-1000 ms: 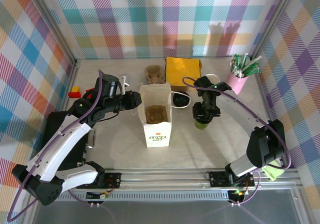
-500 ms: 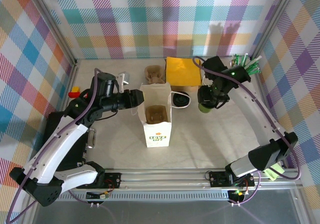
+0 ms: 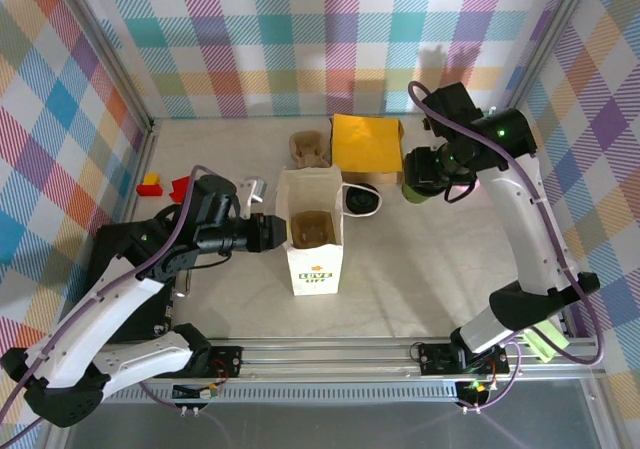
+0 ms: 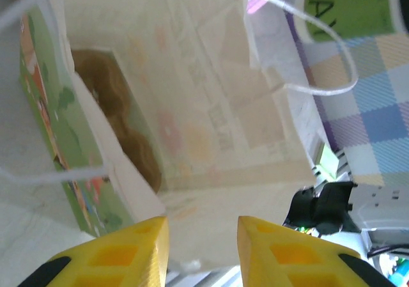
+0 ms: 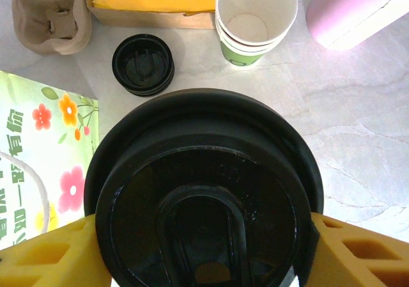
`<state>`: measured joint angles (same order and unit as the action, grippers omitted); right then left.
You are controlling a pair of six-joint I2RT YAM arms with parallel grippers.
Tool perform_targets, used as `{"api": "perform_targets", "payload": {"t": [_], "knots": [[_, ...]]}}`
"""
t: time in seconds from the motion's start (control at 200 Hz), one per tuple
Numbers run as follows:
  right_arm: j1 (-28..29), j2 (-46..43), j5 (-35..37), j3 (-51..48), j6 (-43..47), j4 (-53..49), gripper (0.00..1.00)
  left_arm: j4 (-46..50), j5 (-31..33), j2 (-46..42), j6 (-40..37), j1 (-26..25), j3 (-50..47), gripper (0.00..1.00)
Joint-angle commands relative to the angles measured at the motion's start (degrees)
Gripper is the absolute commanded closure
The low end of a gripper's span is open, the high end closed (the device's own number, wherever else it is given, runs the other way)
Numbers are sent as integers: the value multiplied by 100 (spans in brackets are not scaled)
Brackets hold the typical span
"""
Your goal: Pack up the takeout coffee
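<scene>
So the takeout coffee (image 5: pixel 204 197) is a small paper cup with a glossy round black plastic lid, and the right gripper (image 3: pixel 418 181) has its jaws clamped on the sides just under that lid. It's upright, lid up and long axis vertical, held over the tabletop (image 3: pixel 420 269) to the right of the paper bag (image 3: pixel 314 259), near the flat yellow box (image 3: pixel 366 141).

The bag is thin white paper with a flower print and string handles. Its mouth is open, and we can see a brown pulp cup carrier (image 3: pixel 312 229) sitting inside.

The left gripper (image 4: pixel 201 252) is at the bag's left rim, jaws a bit spread with the paper wall between them.

Under the cup we've got a stack of black lids (image 5: pixel 143 63), nested paper cups (image 5: pixel 255 18) and a pink cup (image 5: pixel 354 9).
</scene>
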<state>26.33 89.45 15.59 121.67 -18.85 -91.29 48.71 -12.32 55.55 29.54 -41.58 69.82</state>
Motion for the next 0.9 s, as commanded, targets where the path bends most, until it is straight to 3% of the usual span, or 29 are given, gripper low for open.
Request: {"api": "perform_targets", "payload": {"t": [0.0,0.425,0.895], "knots": [[22,157,-30,485,-77,-435,39,233,214,-88,214,-248,-239,66],[460,936,-162,2399,-312,-1093,39,-627,196,254,307,-456,-626,67],[1420,1227,-591,2854,-545,-862,40,-1179,166,563,298,-524,-585,69]]}}
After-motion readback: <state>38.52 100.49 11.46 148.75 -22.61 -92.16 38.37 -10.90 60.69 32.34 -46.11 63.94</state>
